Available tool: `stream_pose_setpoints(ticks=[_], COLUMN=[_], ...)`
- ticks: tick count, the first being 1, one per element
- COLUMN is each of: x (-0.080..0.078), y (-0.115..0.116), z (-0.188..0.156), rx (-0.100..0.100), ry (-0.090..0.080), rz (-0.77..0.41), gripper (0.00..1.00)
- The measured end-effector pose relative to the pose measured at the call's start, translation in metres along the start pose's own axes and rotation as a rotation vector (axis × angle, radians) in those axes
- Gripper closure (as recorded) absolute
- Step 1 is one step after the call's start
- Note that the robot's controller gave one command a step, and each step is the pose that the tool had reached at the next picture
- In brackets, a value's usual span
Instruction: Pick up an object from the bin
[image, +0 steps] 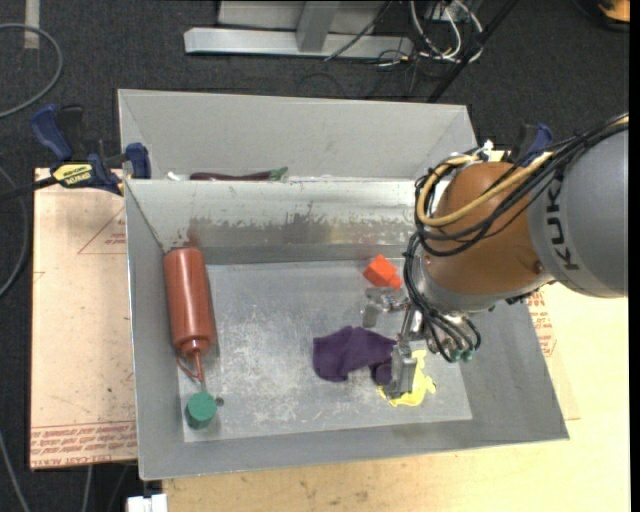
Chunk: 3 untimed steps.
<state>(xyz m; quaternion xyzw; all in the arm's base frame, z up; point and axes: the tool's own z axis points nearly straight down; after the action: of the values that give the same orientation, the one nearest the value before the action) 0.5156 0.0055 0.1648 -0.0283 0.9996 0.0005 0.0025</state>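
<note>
the gripper (403, 368) hangs low in the right part of the grey metal bin (290, 225), under the arm's orange wrist cover (485, 235). whether it is spread apart or drawn together cannot be told from this view. its tip is down where two things meet. a crumpled purple cloth (348, 353) lies just beside it toward the view's left and seems to touch it. a small yellow thing (412, 395) lies right under it, a little toward the bin's front wall and partly hidden by the tip. which of the two the tip rests on cannot be told.

behind the gripper, toward the back wall and apart from it, sits a small orange block (380, 270). well away across the floor, a red-brown bottle (190, 300) lies along the far side wall with its nozzle pointing to the front. a round green cap (202, 410) sits just past that nozzle.
</note>
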Motion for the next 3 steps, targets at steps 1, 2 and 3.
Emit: stream_pose_setpoints(ticks=[1,2,3], x=[0.003,-0.009,-0.013], y=[-0.007,-0.017,-0.015], z=[0.033,0.07,0.088], rx=[-0.001,0.0,-0.002], ry=[0.002,-0.004,0.001], rz=[-0.069,-0.198,-0.108], gripper=[0.0,0.0,0.0])
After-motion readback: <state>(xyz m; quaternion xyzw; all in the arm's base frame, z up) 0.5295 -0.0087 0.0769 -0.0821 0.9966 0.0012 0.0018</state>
